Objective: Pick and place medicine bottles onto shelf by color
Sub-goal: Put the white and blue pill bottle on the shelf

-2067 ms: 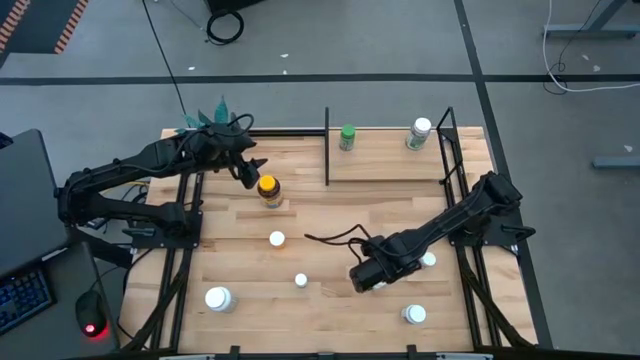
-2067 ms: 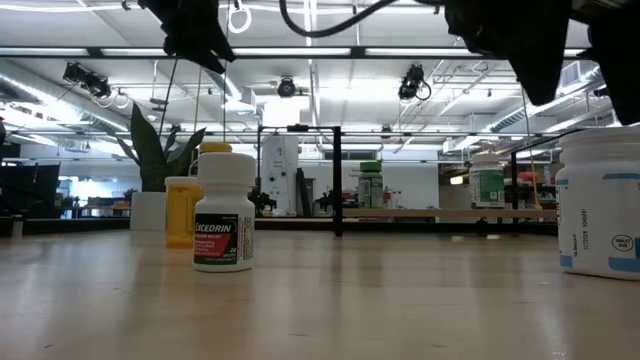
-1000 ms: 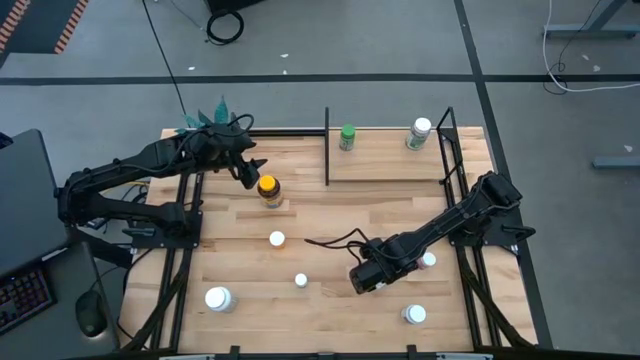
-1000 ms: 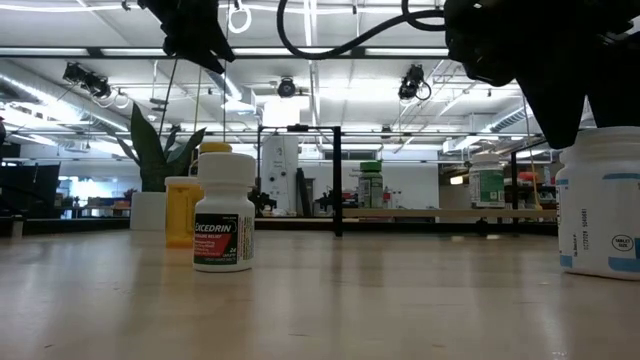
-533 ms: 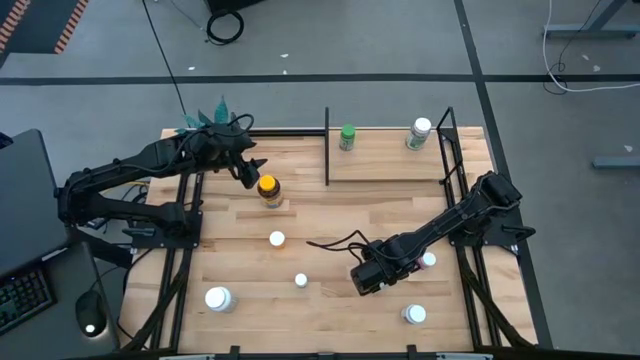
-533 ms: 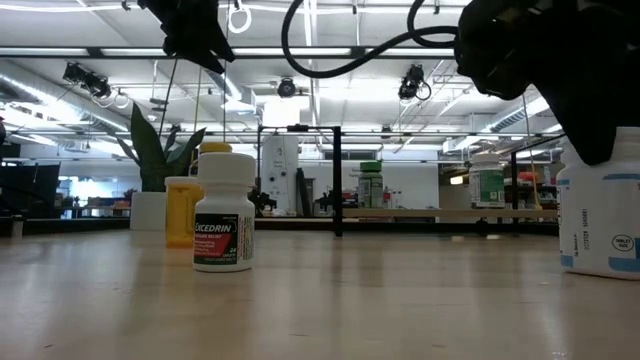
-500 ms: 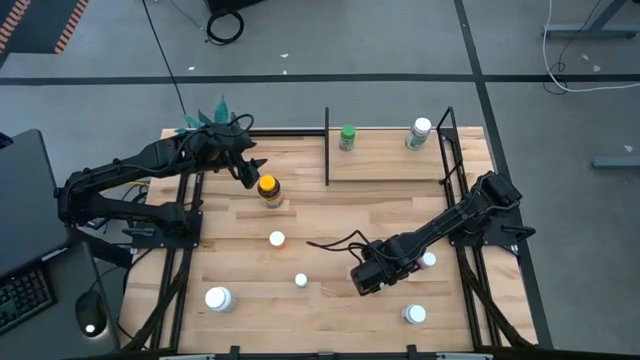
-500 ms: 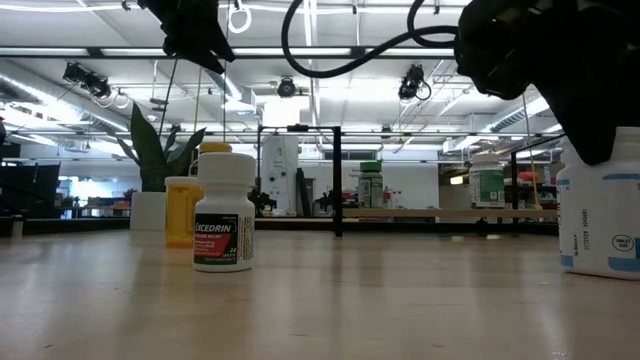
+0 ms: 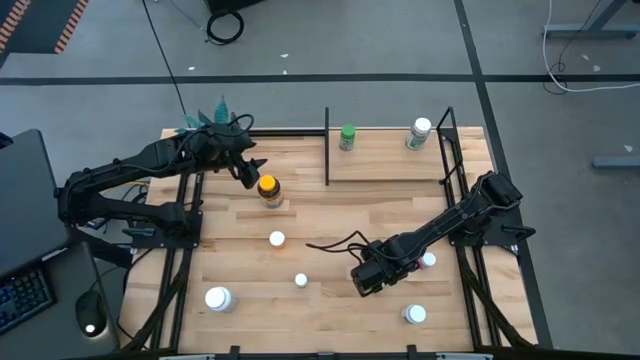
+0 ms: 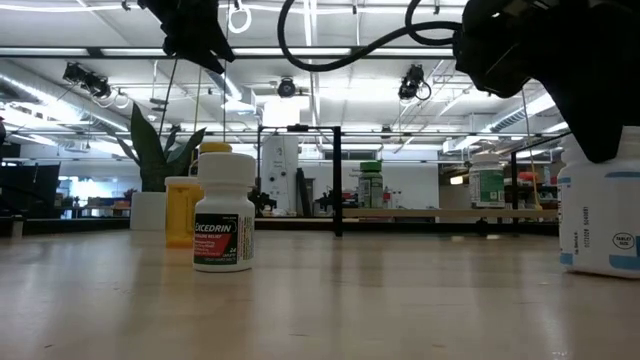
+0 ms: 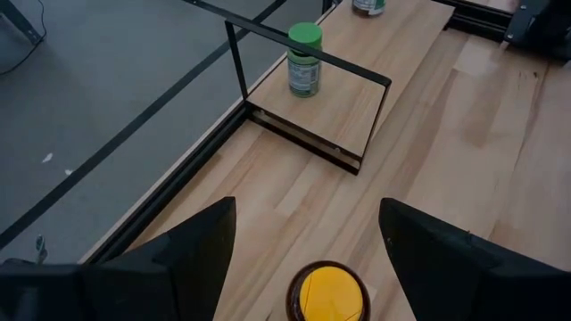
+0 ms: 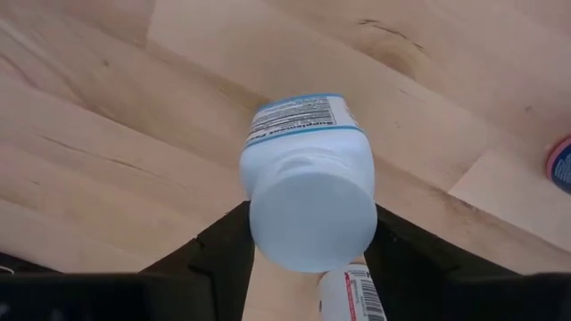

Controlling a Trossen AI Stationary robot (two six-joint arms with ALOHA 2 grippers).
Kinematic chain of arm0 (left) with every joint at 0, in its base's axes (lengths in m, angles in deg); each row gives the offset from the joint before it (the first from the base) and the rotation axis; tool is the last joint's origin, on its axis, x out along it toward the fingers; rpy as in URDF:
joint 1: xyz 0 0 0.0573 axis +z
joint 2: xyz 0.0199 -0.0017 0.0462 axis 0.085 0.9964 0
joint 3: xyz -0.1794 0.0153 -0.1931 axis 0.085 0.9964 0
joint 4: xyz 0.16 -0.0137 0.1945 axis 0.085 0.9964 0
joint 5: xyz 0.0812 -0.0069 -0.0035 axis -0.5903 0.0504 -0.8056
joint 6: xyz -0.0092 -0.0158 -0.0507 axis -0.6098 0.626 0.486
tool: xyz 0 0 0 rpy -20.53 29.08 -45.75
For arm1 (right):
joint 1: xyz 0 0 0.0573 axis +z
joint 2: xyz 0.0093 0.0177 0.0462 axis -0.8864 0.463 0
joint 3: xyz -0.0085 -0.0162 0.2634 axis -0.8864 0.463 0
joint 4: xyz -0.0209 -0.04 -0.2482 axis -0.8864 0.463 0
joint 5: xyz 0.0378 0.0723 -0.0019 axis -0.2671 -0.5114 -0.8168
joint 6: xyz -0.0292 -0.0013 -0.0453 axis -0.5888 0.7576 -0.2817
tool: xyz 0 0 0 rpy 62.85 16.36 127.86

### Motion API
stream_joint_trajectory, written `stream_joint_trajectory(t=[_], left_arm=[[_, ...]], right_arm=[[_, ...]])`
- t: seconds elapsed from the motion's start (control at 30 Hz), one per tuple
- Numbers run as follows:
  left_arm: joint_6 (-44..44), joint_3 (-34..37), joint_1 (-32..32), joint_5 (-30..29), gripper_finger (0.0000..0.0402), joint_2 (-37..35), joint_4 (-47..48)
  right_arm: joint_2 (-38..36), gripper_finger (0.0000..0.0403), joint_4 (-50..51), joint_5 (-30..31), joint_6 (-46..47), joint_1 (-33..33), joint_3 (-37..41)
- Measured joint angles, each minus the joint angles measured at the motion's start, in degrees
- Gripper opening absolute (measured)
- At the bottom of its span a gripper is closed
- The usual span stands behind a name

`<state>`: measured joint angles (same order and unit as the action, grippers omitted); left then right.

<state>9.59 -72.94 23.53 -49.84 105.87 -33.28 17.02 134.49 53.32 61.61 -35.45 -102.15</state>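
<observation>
My right gripper (image 9: 368, 279) points down over a white medicine bottle (image 12: 310, 192) that stands on its base on the table's near right part, and is shut on it. The low view shows this bottle (image 10: 600, 215) at the right under the dark gripper. Far back at the left, my left gripper (image 11: 308, 267) hangs open well above an amber, yellow-capped bottle (image 9: 268, 189), touching nothing. The shelf (image 9: 385, 160) at the far right carries a green-capped bottle (image 9: 347, 137) and a white one (image 9: 419, 132), both upright. My right gripper has the white bottle between its two fingers, one finger (image 12: 219, 254) at each side of the body just under the cap (image 12: 312, 223). The fingers come from above, pointing down. The bottle stands upright with its base on the table.
More white bottles stand on the table: a labelled one (image 10: 223, 210) mid-table, others (image 9: 277, 238), (image 9: 217, 298), (image 9: 414, 314) and one (image 9: 428, 260) right beside the right arm. A teal potted plant (image 9: 212, 115) stands at the far left. Black frame rails line both sides.
My right gripper has come a little lower over the white bottle. In the low view its dark finger has shifted from above the bottle to across its top. The bottle stays standing where it was.
</observation>
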Motion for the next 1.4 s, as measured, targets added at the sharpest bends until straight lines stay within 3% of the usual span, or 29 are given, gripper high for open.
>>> stream_joint_trajectory(t=[0.23, 0.47, 0.97, 1.4], left_arm=[[0.0, 0.0, 0.0, 0.0, 0.0282, 0.0, 0.0], [0.0, 0.0, 0.0, 0.0, 0.0282, 0.0, 0.0], [0.5, 0.0, 0.0, 0.0, 0.0282, 0.0, 0.0], [4.4, 0.0, 0.0, 0.0, 0.0282, 0.0, 0.0]], right_arm=[[-0.6, 0.0187, -0.2, 0.5, -3.7, -2.1, 0.0], [-4.1, 0.0188, 1.5, 0.5, -11.0, -8.3, 0.0], [-10.6, 0.0188, 7.0, -0.2, -40.4, -37.2, -0.2], [-9.4, 0.0188, 22.0, 3.4, -60.1, -55.4, -9.8]])
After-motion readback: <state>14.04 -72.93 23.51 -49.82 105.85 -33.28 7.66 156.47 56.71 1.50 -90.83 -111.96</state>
